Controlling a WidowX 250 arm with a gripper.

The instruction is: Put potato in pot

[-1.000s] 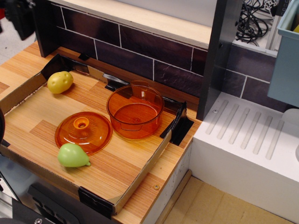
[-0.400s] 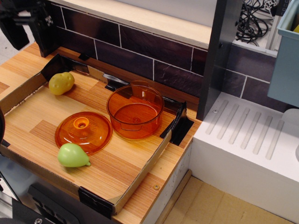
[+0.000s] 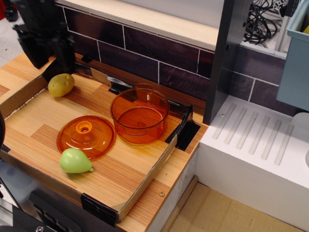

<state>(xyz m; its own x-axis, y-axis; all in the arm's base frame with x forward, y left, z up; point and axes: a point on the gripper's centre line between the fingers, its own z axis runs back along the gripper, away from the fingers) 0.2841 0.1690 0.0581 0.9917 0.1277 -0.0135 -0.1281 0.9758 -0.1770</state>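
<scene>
The yellow potato point(image 3: 61, 84) lies at the far left corner of the wooden tray point(image 3: 120, 169). The round translucent orange pot point(image 3: 139, 114) stands empty in the tray's middle back, to the right of the potato. My black gripper point(image 3: 50, 64) hangs at the upper left, just above and behind the potato, with its two fingers point(image 3: 65, 53) apart and nothing between them. It does not touch the potato.
A flat orange lid with a knob point(image 3: 86, 137) lies in front of the pot on its left. A light green pear-shaped toy point(image 3: 75, 161) rests at the lid's front edge. A dark tiled wall point(image 3: 145, 48) runs behind the tray, and a white drain board point(image 3: 256, 140) stands at the right.
My gripper has come into view from the top left and moved right and down toward the potato. The potato, pot, lid and green toy have hardly moved.
</scene>
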